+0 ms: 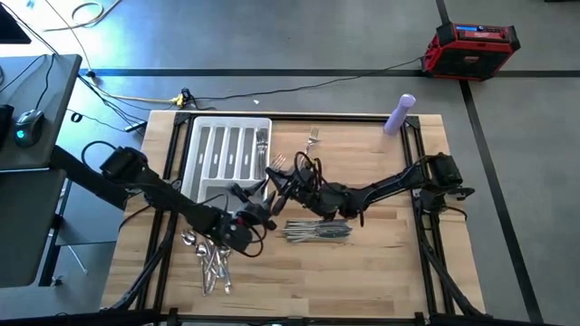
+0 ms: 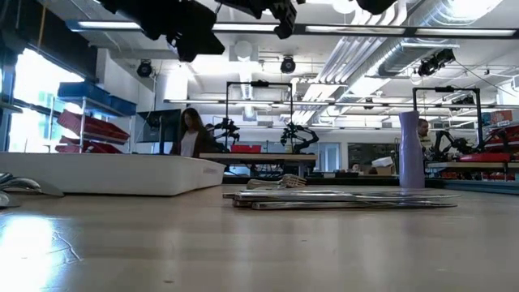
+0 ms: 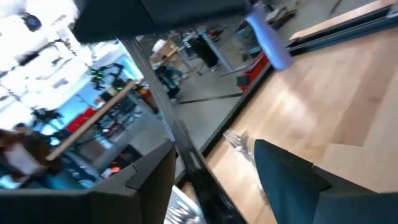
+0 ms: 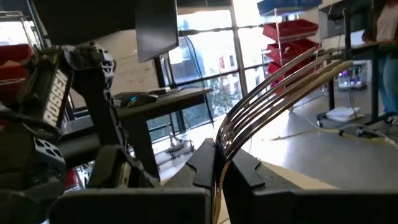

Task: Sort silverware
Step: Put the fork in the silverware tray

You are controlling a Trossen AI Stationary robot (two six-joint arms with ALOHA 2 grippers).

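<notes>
"ROSSEN" is being shown in white on the left arm (image 4: 53, 93). A fork (image 4: 280, 87) is being clamped by the right gripper (image 1: 288, 187) above mid-table, tines pointing up and away. The left gripper (image 1: 263, 210) is half open and closing just beside it. Knives (image 1: 317, 232) are lying lengthwise left to right.

White tray (image 2: 113, 174) at left, flat knives (image 2: 340, 197) mid-table, lavender bottle (image 2: 411, 150) (upright) behind, dark arms overhead
</notes>
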